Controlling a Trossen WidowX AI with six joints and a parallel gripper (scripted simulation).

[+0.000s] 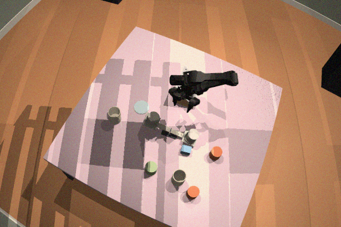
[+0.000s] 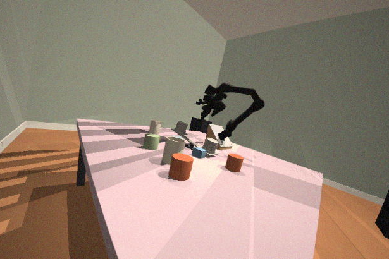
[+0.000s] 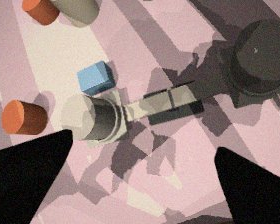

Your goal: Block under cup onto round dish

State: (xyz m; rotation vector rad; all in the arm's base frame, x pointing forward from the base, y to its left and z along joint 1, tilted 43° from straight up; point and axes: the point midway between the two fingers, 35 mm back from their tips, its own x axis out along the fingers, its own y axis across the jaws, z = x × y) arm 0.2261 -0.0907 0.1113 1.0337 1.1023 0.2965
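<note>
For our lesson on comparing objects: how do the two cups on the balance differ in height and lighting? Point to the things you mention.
The cup beside the blue block (image 1: 186, 149) (image 2: 198, 152) (image 3: 95, 78) sits lower; the cup near the round dish (image 1: 141, 107) sits higher. The first catches light on top; the second is in shadow. Both stand upside down.

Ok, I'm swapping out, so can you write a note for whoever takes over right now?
Claw: open, holding nothing, above the table.
Pale grey balance: both grey upside-down cups on its ends; the one beside the small blue block looks lower, so probably hides the block.
Round pale-blue dish: bare.
Done: neither cup lifted off.
Left: lift only the hiding cup, block onto dish, release, move arm clear.
</note>
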